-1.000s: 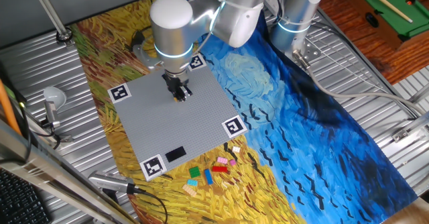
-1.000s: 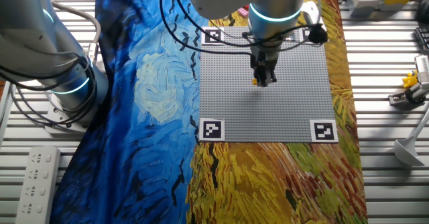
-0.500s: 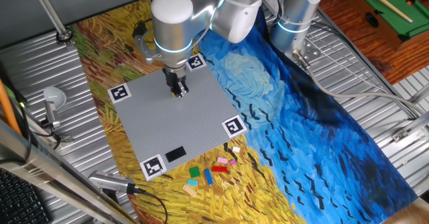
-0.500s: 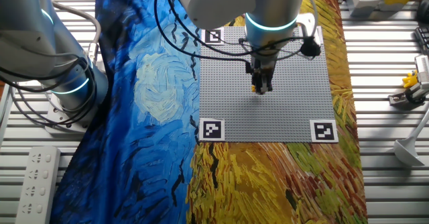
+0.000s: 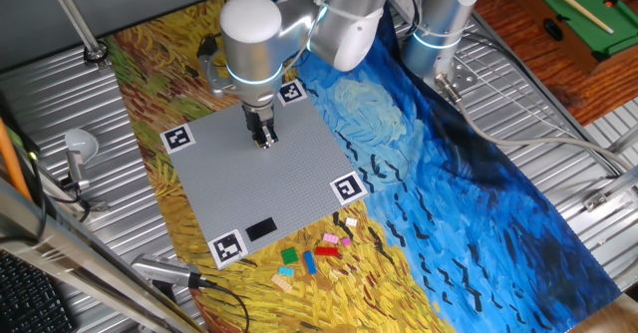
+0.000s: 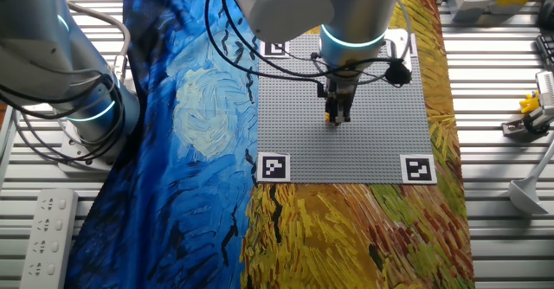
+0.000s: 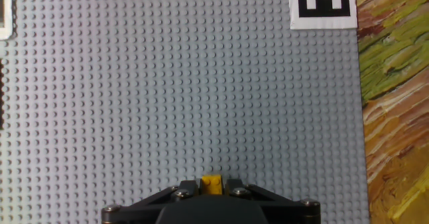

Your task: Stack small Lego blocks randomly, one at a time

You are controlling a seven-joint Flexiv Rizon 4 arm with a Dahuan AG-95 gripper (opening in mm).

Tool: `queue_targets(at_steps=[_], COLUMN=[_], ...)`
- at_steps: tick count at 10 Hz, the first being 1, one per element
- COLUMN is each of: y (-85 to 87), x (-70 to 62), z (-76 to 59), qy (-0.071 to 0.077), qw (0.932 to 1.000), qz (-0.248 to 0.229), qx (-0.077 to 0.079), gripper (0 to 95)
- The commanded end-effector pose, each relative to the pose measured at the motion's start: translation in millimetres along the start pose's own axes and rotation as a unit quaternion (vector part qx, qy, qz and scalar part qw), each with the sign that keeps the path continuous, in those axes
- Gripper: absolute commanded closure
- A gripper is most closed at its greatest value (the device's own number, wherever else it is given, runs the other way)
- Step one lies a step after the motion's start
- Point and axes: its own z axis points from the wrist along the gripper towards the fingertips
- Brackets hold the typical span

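My gripper (image 5: 264,140) hangs over the upper middle of the grey baseplate (image 5: 289,188), shut on a small yellow Lego block (image 7: 213,184). In the hand view the block sits pinched between the two dark fingers (image 7: 184,192) at the bottom edge, just above the studs. The other fixed view shows the gripper (image 6: 338,118) with the yellow block (image 6: 329,114) at its tips. Several loose small blocks lie on the cloth below the plate: teal (image 5: 289,257), blue (image 5: 310,263), red (image 5: 327,250), tan (image 5: 283,283) and pink (image 5: 345,240).
Black-and-white marker tags sit at the plate's corners (image 5: 346,187) (image 5: 177,138) (image 5: 227,245). A black piece (image 5: 260,229) lies near the plate's front edge. A second arm's base (image 6: 78,90) stands on the blue cloth. Metal slats surround the cloth.
The gripper has shifted slightly toward the plate's far-left side and lower toward the studs, still holding the yellow block. The loose blocks have not moved.
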Motion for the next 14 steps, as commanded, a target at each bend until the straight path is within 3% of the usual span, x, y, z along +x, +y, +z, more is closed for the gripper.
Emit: queue_targets(at_steps=[1, 6, 9, 14], y=[-1.0, -3.8, -4.0, -3.1], x=[0.5, 1.5, 2.6, 4.0], z=[-0.7, 2.3, 2.9, 4.3], qy=[0.0, 0.0, -0.001, -0.001], qw=[1.0, 0.9999, 0.9997, 0.9994], qz=[-0.002, -0.014, -0.015, -0.021], qx=[0.0, -0.004, -0.021, -0.026], gripper=[95.0, 95.0, 95.0, 95.0])
